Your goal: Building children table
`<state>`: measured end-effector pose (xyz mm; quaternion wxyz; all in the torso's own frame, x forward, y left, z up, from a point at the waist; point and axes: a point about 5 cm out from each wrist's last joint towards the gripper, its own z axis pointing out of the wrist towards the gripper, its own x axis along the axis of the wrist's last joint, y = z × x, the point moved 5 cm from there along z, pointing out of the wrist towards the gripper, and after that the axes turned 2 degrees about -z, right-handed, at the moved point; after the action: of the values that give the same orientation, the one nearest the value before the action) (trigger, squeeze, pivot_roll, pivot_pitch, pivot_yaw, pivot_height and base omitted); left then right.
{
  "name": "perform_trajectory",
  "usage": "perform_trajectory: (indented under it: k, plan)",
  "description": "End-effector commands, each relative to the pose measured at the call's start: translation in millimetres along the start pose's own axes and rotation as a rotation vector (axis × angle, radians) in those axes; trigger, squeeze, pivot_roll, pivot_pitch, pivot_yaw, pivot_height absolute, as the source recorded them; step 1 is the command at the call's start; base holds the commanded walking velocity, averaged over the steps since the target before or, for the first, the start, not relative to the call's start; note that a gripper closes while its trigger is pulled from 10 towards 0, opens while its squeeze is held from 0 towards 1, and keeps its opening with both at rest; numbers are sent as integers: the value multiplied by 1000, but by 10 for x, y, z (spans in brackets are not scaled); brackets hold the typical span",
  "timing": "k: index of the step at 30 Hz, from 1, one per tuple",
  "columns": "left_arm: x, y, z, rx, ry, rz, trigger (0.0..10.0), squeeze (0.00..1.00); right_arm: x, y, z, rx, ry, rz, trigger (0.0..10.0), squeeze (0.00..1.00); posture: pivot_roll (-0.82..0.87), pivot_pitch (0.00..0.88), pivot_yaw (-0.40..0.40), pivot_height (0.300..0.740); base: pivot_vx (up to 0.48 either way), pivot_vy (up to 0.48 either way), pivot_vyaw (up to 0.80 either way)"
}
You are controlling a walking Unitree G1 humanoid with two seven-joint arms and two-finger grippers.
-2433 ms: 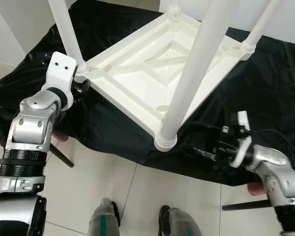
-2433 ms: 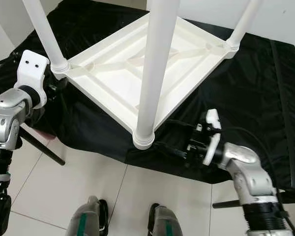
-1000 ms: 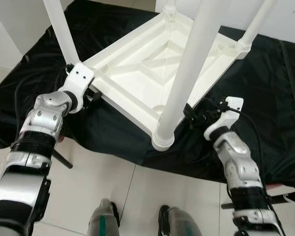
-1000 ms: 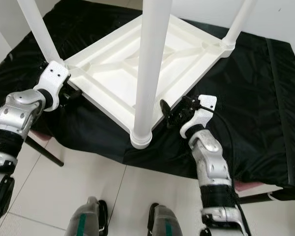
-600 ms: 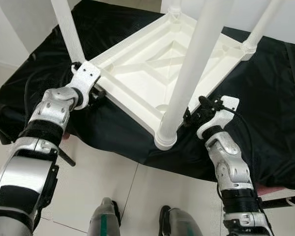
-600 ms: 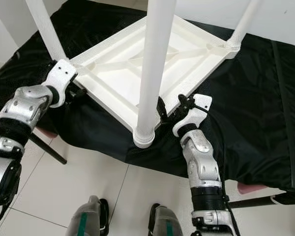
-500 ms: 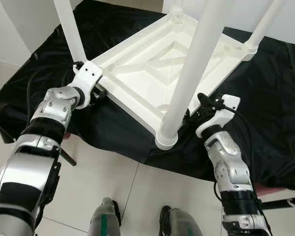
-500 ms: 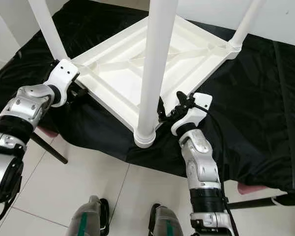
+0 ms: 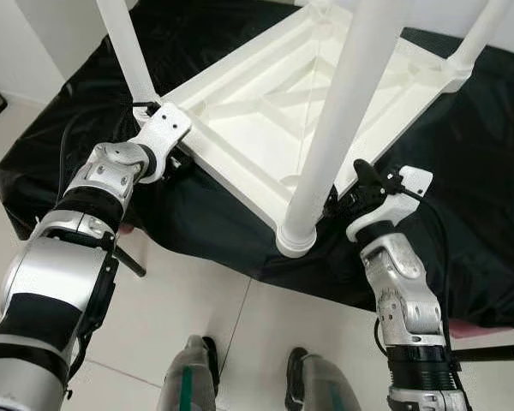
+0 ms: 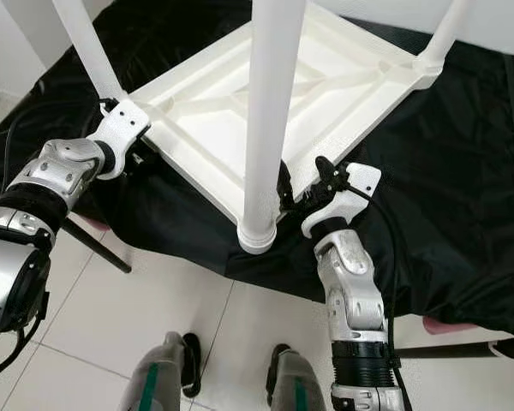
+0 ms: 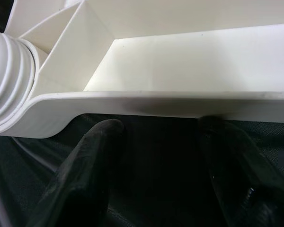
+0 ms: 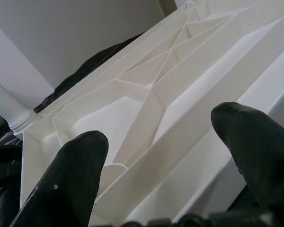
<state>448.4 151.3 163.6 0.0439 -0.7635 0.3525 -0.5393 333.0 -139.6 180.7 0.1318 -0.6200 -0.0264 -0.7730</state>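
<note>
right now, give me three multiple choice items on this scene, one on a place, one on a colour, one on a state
1. Where is the left end effector?
A. at the table's rim by a corner leg
B. on the floor
C. gripping the top of a leg

2. What colour is the cloth under the table?
A. white
B. black
C. red

3. How does the table stand?
A. upright on its legs
B. on its side
C. upside down, legs pointing up

Answers:
1. A, the left wrist view shows its fingers apart, just under the rim beside the leg socket.
2. B, black fabric spreads around the white table.
3. C, the ribbed underside faces up and the near leg rises from its corner. The right end effector is open at the rim near that leg.
</note>
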Motion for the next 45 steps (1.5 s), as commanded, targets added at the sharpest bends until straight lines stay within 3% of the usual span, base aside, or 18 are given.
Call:
perform_trajectory:
  k: [1,10,15,20,25,27,30,37,41,43,45]
  plan:
    - [-271,140,48,-10,-103,27,10000,0,-19,4,-24,-7,-14,4,10000,0,-29,241,45,740,0,0,0]
    - [-639,320,-40,-184,-207,83,10000,0,8,36,7,-16,-8,-5,10000,0,-20,230,43,740,0,0,0]
    - [-846,371,-180,-287,-229,107,10000,0,9,71,46,-30,-7,-11,10000,0,-9,215,40,740,0,0,0]
    - [-916,507,-315,-395,-208,85,10000,0,22,162,103,-88,4,-18,10000,0,2,199,38,740,0,0,0]
    - [-960,571,-380,-426,-205,104,10000,0,29,225,126,-128,12,-28,10000,0,7,189,36,740,0,0,0]
    - [-1038,678,-493,-468,-209,121,10000,0,54,311,160,-183,26,-59,10000,0,10,183,36,740,0,0,0]
    - [-1063,726,-546,-483,-208,124,10000,0,61,340,173,-203,31,-63,10000,0,14,171,35,740,0,0,0]
    - [-981,763,-648,-474,-157,119,10000,0,69,358,215,-221,43,-77,10000,0,20,148,32,740,0,0,0]
    - [-695,564,-582,-334,-42,45,10000,0,54,322,249,-209,48,-87,10000,0,21,132,26,740,0,0,0]
    - [-695,564,-582,-334,-42,45,10000,0,54,322,249,-209,48,-87,10000,0,21,132,26,740,0,0,0]
    - [-441,418,-563,-245,52,8,10000,0,51,274,270,-184,59,-112,10000,0,14,112,21,740,0,0,0]
